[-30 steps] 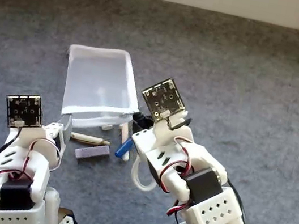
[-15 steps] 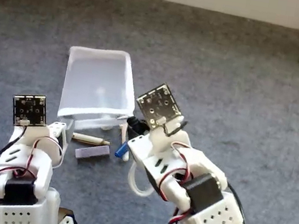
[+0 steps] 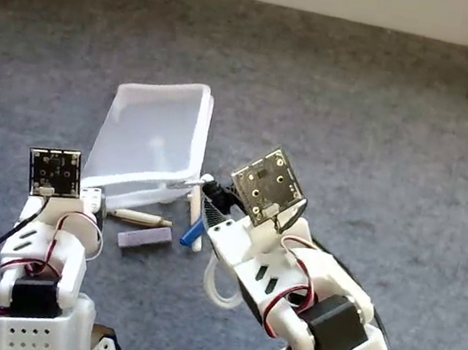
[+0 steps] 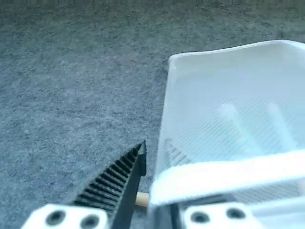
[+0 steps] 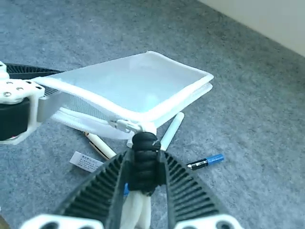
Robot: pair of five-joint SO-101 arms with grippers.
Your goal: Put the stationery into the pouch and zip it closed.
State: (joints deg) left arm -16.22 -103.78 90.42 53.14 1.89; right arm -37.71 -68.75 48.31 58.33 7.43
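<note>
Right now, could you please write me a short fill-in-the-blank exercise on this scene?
1. The pull in the right claw is ____.
2. The left claw is closing on a corner of the ____.
3. One pen on the carpet has a ____ cap.
Missing words: black; pouch; blue.

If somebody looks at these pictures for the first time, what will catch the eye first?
First, the white see-through pouch, held up over the carpet between the two arms: the left gripper is closing on one corner, and the right gripper is shut on the black zipper pull. Then, on the carpet near its mouth, a wooden pencil, a purple eraser and a blue-capped marker.
</note>
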